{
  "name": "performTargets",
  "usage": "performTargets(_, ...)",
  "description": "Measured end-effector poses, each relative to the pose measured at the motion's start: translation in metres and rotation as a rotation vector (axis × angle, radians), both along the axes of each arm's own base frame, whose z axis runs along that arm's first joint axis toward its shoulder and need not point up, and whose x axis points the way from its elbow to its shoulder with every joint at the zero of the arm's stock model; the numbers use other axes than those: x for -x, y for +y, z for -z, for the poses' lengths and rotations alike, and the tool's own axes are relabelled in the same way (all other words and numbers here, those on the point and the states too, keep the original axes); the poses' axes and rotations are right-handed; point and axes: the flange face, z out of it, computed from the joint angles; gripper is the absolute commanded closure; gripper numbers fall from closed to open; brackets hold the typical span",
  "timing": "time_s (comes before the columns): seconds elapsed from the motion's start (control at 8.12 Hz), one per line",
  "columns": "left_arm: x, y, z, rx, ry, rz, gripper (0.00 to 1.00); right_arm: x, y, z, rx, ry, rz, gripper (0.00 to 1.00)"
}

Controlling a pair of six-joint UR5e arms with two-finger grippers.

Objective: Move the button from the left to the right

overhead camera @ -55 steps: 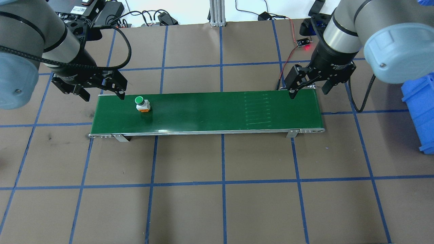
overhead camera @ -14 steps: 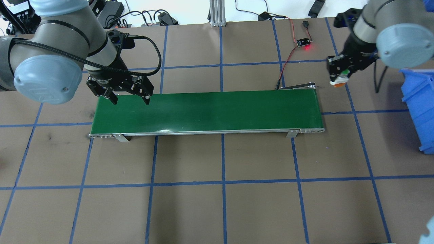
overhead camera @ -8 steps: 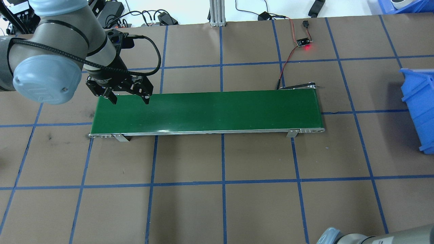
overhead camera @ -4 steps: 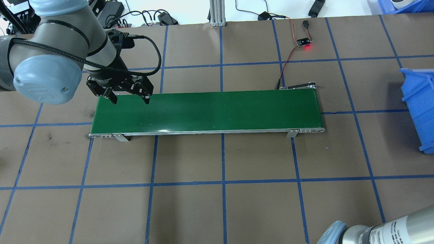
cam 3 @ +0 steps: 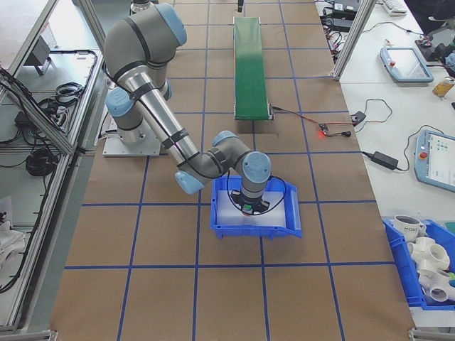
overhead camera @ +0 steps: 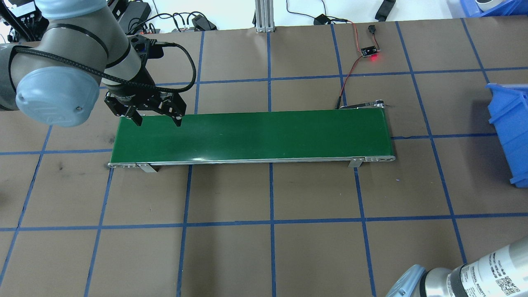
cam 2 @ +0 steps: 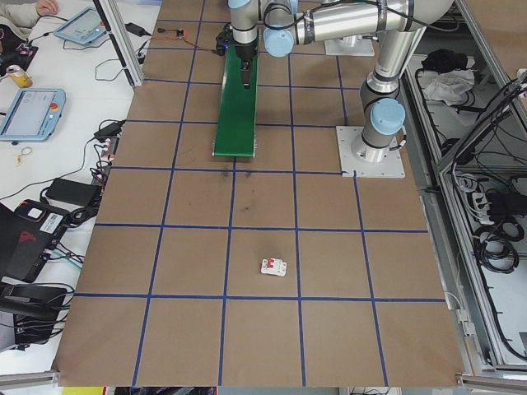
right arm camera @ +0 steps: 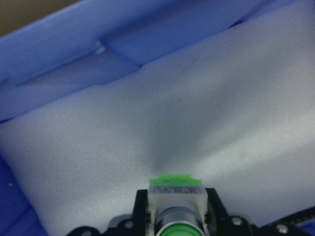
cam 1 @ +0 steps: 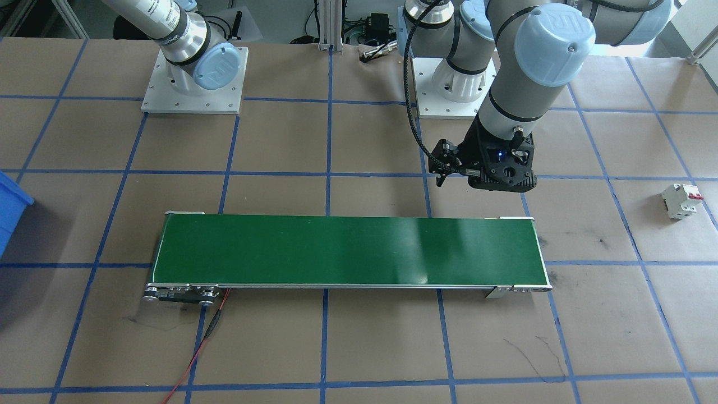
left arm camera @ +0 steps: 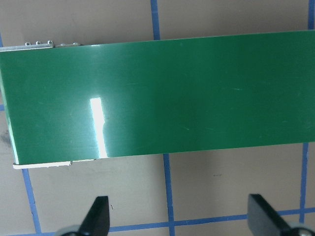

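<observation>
The button (right arm camera: 175,193), a white-grey body with a light green base and a round green cap, sits between the fingers of my right gripper (right arm camera: 176,212), which is shut on it. That gripper (cam 3: 247,206) hangs inside the blue bin (cam 3: 291,222), just above its white foam lining (right arm camera: 147,123). My left gripper (overhead camera: 149,119) is open and empty over the left end of the green conveyor belt (overhead camera: 251,134). Its fingertips (left arm camera: 101,216) frame bare table beside the belt (left arm camera: 157,98).
A white circuit breaker with a red lever (cam 1: 680,200) lies on the table beyond the belt's left end. A small board with a red light (overhead camera: 370,51) and wires sits behind the belt's right end. The bin's corner (overhead camera: 509,123) shows at the right edge.
The right gripper carried the button from the belt's right end out of the overhead view; its arm now rises at the bottom right corner. The left arm has moved a little.
</observation>
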Motion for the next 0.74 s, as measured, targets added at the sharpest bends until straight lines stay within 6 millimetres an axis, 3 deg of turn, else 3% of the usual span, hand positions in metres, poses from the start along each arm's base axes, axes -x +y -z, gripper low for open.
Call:
performTargets(0.12, 0.0000, -0.0001, 0.0003, 0.000, 0.000, 0.001, 0.00, 0.0006, 0.0004, 0.0032, -0.003, -0.003, -0.020, 0.91)
performTargets(0.25, -0.0001, -0.0005, 0.0008, 0.000, 0.000, 0.002, 0.00, 0.0003, 0.0005, 0.0058, -0.003, -0.009, -0.034, 0.83)
performTargets(0.37, -0.0001, -0.0014, 0.0003, 0.007, -0.001, 0.003, 0.00, 0.0000, 0.0004, 0.0087, -0.004, -0.015, -0.054, 0.31)
performTargets(0.49, -0.0002, -0.0022, -0.0001, 0.014, -0.002, 0.003, 0.00, -0.0005, 0.0000, 0.0105, 0.000, -0.021, -0.074, 0.00)
performTargets(0.74, -0.0002, -0.0028, -0.0005, 0.020, -0.002, 0.003, 0.00, -0.0022, -0.0004, 0.0088, 0.010, -0.032, -0.092, 0.00)
